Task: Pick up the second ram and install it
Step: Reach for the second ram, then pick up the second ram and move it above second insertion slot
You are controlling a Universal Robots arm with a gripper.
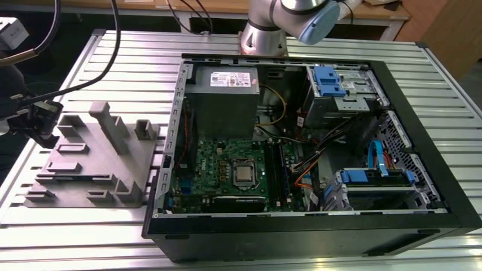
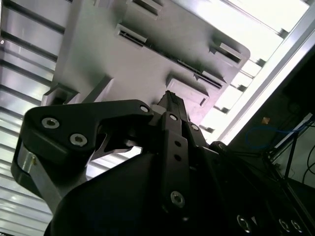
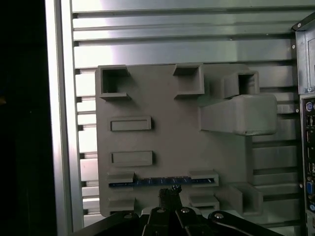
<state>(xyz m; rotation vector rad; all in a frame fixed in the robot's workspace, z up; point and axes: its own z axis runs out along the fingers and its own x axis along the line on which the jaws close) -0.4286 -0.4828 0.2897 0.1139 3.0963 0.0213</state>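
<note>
Since the second ram (image 3: 162,182) stands on edge in a slot of the grey holder block (image 3: 167,142), low centre in the first wrist view, neither pickup nor install is done. My read is an early stage, at the reach-to-grasp step, with the lift, the carry to the case and the seating all left.

Exterior view, left to right:
- **Far left, mid height:** the gripper (image 1: 45,132) is just beside the block's left side, with black cables (image 1: 113,45) looping to it across the slatted metal table (image 1: 135,56).
- **Centre and right:** the open computer case (image 1: 444,169) has the motherboard (image 1: 214,169) at lower centre. The memory slots (image 1: 277,169) are right of the processor (image 1: 243,172). Can't tell if a stick sits in them.
- **Top centre:** the arm base (image 1: 263,34) stands behind the case.

In the first wrist view the gripper tip lines up with the stick's middle, still several cm above it. Can't tell whether the pincer is open or closed.
</note>
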